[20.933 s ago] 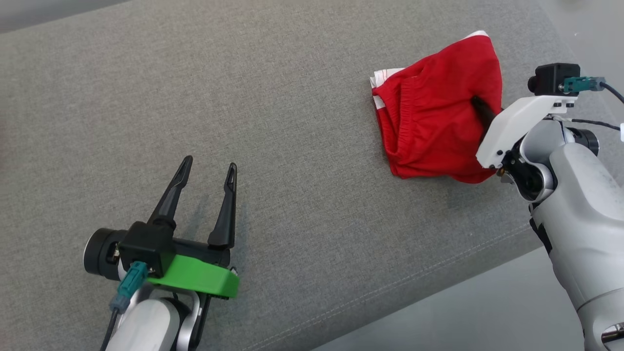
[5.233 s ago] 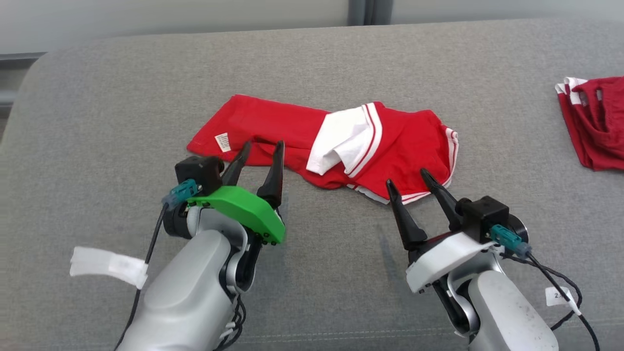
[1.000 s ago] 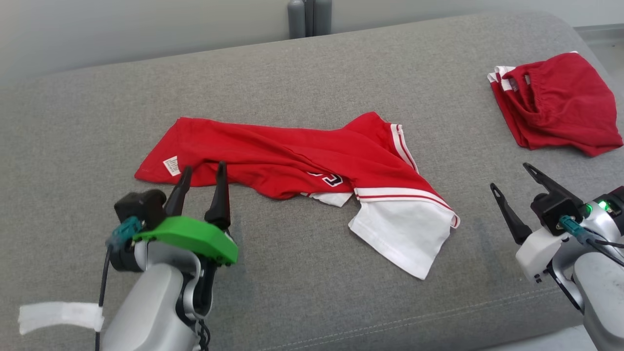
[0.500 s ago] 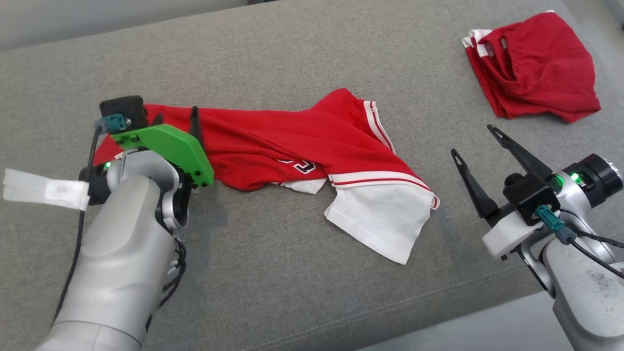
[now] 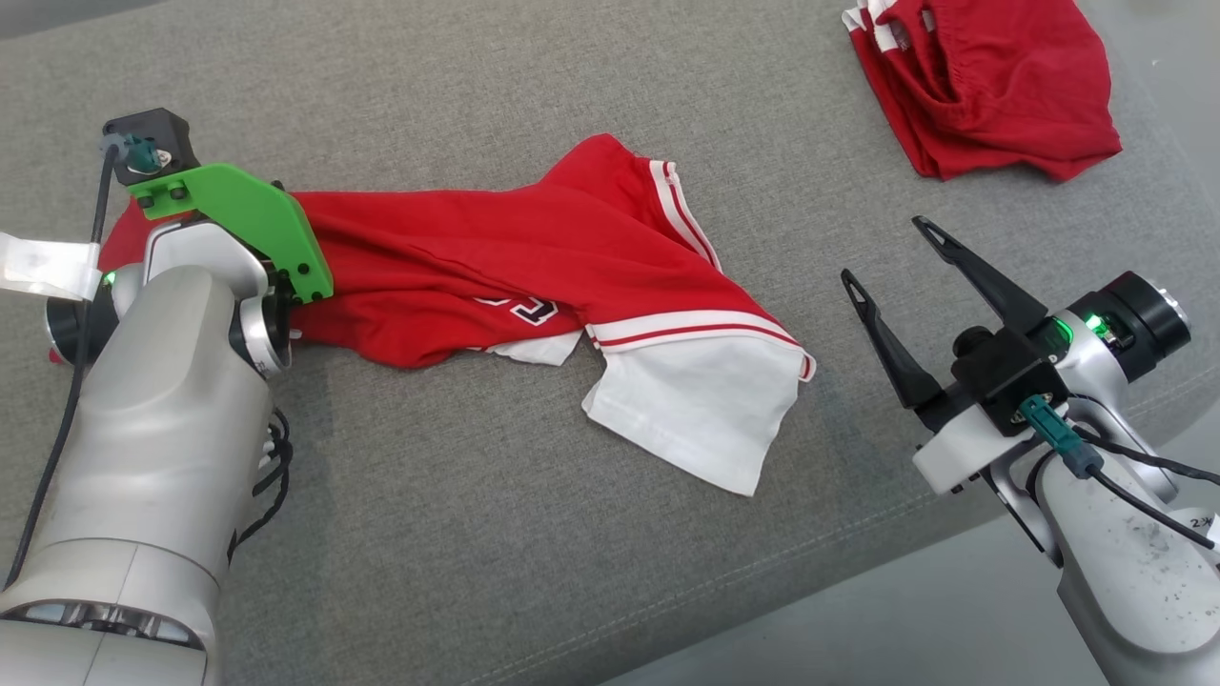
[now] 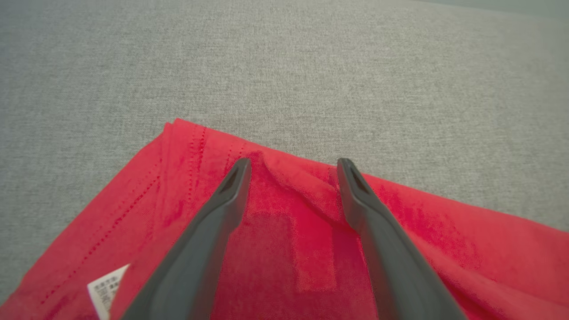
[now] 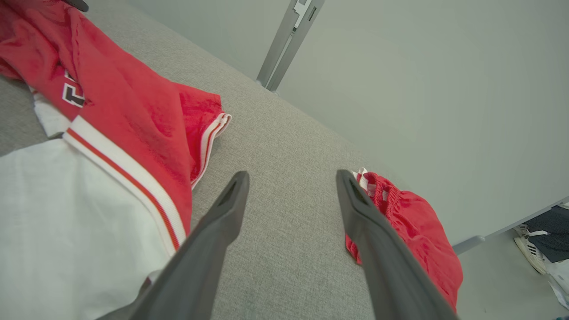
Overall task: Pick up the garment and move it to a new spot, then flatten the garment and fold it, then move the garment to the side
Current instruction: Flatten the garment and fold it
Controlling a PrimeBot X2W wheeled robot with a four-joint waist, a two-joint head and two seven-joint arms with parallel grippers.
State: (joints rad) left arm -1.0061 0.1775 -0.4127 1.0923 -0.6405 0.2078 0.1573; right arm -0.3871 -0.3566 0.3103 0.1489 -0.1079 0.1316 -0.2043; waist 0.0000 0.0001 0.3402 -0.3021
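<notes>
**Operator:** Where does the garment lie?

**Manual:** You see it crumpled across the grey cushion. Its white sleeve points to 5 o'clock, and bare cushion extends at 6 o'clock.

**Operator:** And the tools?

**Manual:** Your left gripper is released, with its fingers astride a hem fold at the garment's 9 o'clock end. Your right gripper is spread wide at 3 o'clock, apart from the sleeve.

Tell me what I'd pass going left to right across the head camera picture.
left forearm → red jersey → its white sleeve → right hand. The red shorts sit directly above the right hand in that picture, so they are left out of the order.
</notes>
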